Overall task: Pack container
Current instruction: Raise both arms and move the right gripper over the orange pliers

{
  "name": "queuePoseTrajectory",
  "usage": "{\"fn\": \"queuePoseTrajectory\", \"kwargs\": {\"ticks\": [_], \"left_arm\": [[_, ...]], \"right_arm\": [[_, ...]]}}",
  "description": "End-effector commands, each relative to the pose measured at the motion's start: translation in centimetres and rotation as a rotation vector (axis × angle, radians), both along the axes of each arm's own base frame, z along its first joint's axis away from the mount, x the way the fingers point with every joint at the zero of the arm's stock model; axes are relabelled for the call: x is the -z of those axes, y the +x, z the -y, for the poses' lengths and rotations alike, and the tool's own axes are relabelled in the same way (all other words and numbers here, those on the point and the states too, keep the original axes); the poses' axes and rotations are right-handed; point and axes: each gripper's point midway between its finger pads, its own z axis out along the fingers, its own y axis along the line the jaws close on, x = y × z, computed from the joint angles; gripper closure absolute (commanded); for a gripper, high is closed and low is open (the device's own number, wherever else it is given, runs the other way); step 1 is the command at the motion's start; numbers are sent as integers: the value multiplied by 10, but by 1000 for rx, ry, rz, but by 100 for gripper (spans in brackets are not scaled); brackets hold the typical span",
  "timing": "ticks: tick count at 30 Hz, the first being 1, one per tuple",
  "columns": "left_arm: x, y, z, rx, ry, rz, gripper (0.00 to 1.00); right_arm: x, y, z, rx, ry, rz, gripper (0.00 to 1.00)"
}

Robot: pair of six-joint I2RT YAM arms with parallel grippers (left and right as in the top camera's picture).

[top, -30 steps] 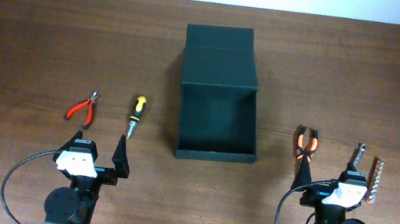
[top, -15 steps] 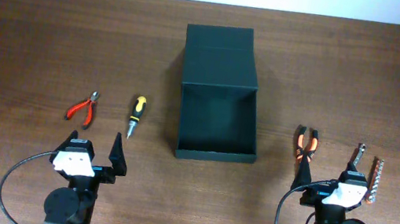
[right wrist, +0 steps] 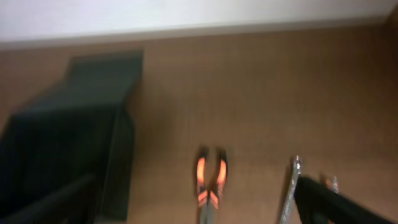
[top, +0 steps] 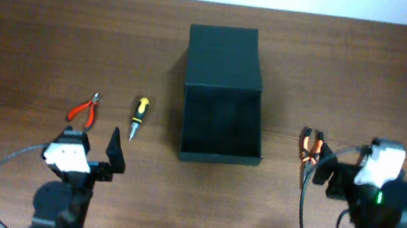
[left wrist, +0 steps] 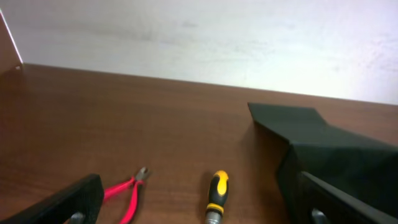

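Observation:
The dark green-black container (top: 216, 155) lies at the table's middle, its inside open and its flap lid (top: 226, 51) folded back on the far side. It also shows in the left wrist view (left wrist: 329, 158) and the right wrist view (right wrist: 68, 134). My left gripper (top: 89, 147) is open and empty, just short of a yellow-black screwdriver (top: 139, 111) (left wrist: 216, 194) and red pliers (top: 84, 109) (left wrist: 127, 191). My right gripper (top: 347, 173) is open and empty, raised near orange pliers (top: 311, 145) (right wrist: 209, 183).
A silver metal tool (right wrist: 289, 190) lies right of the orange pliers, with another small piece (right wrist: 331, 182) beside it. In the overhead view my right arm hides both. Bare brown table surrounds the container. A pale wall runs behind the far edge.
My right arm has risen and swung forward, blurred, now covering the silver tools. My left gripper has shifted slightly left. The tools and the container have not moved.

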Motion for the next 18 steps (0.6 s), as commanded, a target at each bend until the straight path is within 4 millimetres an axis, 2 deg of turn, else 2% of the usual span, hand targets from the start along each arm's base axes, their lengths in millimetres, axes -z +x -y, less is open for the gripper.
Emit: {"fn": "queuePoseTrajectory", "kwargs": {"ticks": [1, 5, 9, 12, 13, 16, 18], "left_arm": [[-32, 15, -2, -15, 7, -102, 1], [-43, 45, 8, 40, 46, -355, 1], [-33, 61, 9, 41, 59, -583, 1], [-11, 72, 10, 43, 65, -709, 1], [6, 73, 10, 43, 68, -773, 1], [34, 70, 10, 44, 75, -892, 1], [44, 68, 10, 44, 77, -939, 1]], "right_arm": [[-14, 21, -4, -9, 7, -129, 1], [-12, 30, -5, -12, 4, -417, 1], [-3, 30, -5, -11, -1, -581, 1], [8, 34, -4, -8, -11, -622, 1], [12, 36, -4, -8, -12, -637, 1], [23, 43, 1, 11, -33, -667, 1], [32, 47, 7, 32, -40, -685, 1]]}}
